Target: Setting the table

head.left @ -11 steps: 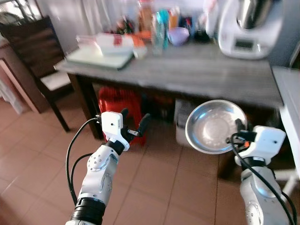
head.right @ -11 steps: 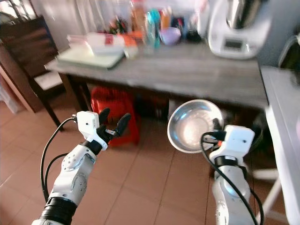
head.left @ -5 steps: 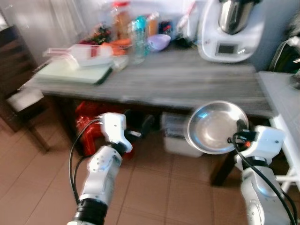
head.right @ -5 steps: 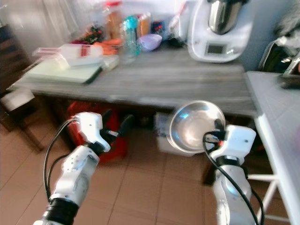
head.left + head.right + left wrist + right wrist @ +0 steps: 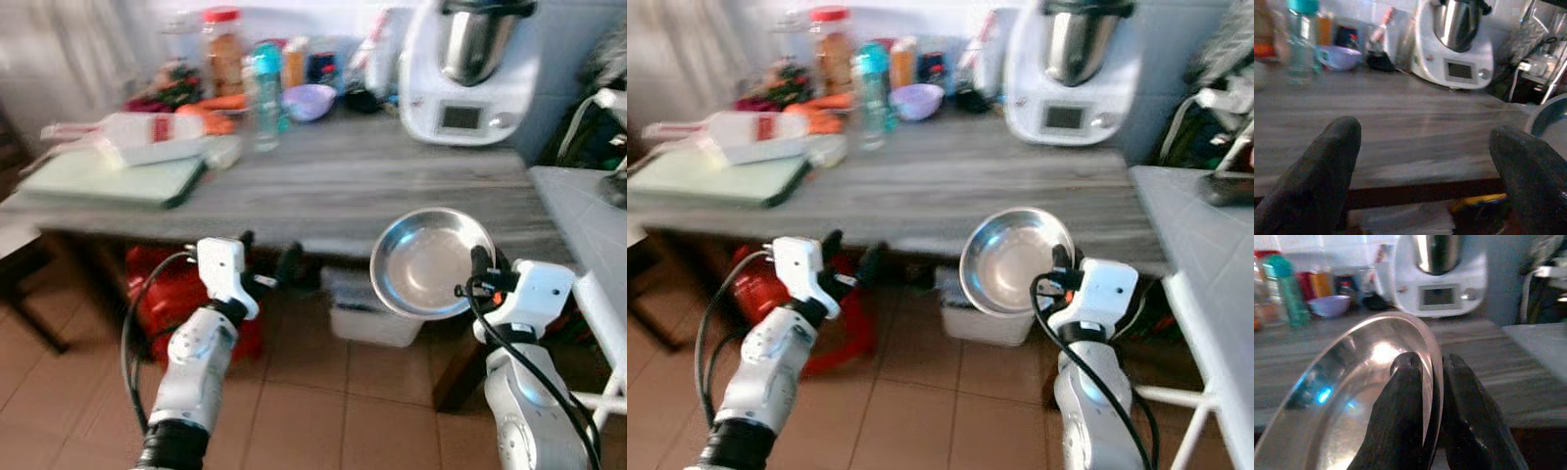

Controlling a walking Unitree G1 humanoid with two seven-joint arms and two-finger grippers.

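A shiny steel bowl (image 5: pixel 429 262) is held tilted, its hollow facing me, in front of the grey wooden table (image 5: pixel 372 191). My right gripper (image 5: pixel 478 266) is shut on the steel bowl's rim, one finger (image 5: pixel 1403 416) inside and one outside. My left gripper (image 5: pixel 266 264) is open and holds nothing, level with the table's front edge. In the left wrist view its two fingertips (image 5: pixel 1327 161) stand wide apart before the tabletop.
On the table stand a white kitchen machine (image 5: pixel 465 73), a lilac bowl (image 5: pixel 309 101), bottles (image 5: pixel 265 83) and jars, and a green board (image 5: pixel 113 181) with a box. Below sit a red stool (image 5: pixel 162 299) and a white bin (image 5: pixel 372 313). A white counter (image 5: pixel 588 211) lies at right.
The camera has moved closer to the table and swung right, so the table looks nearer. Both arms keep their pose, the bowl still gripped.
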